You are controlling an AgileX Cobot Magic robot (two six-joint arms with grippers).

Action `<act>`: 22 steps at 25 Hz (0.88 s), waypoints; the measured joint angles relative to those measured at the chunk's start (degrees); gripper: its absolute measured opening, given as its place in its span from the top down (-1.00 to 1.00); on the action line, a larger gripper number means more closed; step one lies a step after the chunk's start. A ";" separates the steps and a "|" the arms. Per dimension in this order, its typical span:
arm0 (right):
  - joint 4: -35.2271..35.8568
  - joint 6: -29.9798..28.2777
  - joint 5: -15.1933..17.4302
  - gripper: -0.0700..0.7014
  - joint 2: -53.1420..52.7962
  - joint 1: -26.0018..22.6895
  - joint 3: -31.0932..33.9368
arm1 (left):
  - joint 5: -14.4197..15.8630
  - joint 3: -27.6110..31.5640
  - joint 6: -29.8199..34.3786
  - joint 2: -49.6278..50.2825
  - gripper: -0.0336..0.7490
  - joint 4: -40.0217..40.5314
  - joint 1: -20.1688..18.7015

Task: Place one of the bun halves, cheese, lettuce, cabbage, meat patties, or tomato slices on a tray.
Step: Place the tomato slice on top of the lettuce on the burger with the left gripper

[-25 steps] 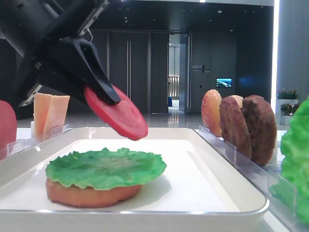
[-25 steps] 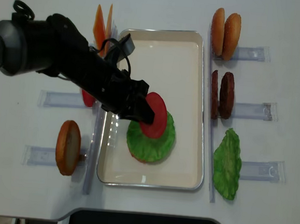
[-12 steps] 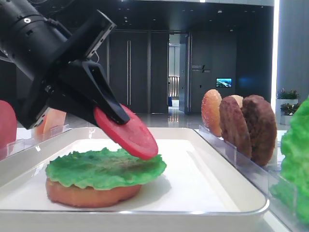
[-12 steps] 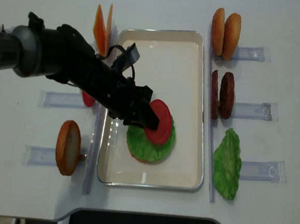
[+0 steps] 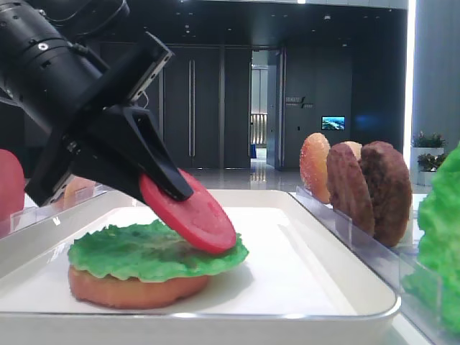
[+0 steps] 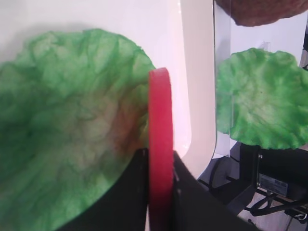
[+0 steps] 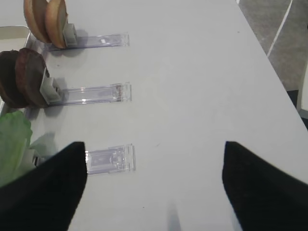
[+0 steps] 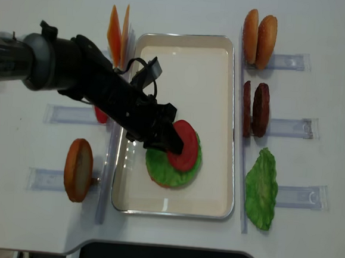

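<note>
Left tool (image 8: 174, 142) pinches one tomato slice (image 8: 185, 145) by its rim, tilted, its lower edge touching the lettuce (image 8: 163, 167) on the tray (image 8: 222, 109). Stiff, light and smooth-looking, it probably needs that edge grip. Right tool (image 7: 154, 187) gapes empty.

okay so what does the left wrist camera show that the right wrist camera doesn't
Only the left wrist view shows the left gripper shut on the tomato slice, seen edge-on and tilted over the lettuce on the white tray. Only the right wrist view shows the two bun halves standing in clear racks, plus the right gripper's open fingers over bare table. Both share the spare lettuce leaf beside the tray.
</note>
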 joint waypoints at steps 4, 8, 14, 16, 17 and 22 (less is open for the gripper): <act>0.00 0.00 0.00 -0.61 0.00 0.00 0.00 | 0.00 0.00 0.00 0.07 0.79 0.00 0.00; 0.00 0.00 0.00 -0.61 0.00 0.00 0.00 | 0.00 0.00 -0.11 0.07 0.79 0.10 0.00; 0.00 0.00 0.00 -0.61 0.00 0.00 0.00 | 0.00 0.00 -1.01 0.07 0.60 0.55 0.00; 0.00 0.00 0.00 -0.61 0.00 0.00 0.00 | 0.00 0.00 -1.12 0.07 0.42 0.68 0.00; 0.00 0.00 0.00 -0.61 0.00 0.00 0.00 | 0.00 0.00 -1.21 0.07 0.28 0.75 0.00; 0.00 0.00 0.00 -0.61 0.00 0.00 0.00 | 0.06 0.00 -2.42 0.07 -0.23 1.49 0.00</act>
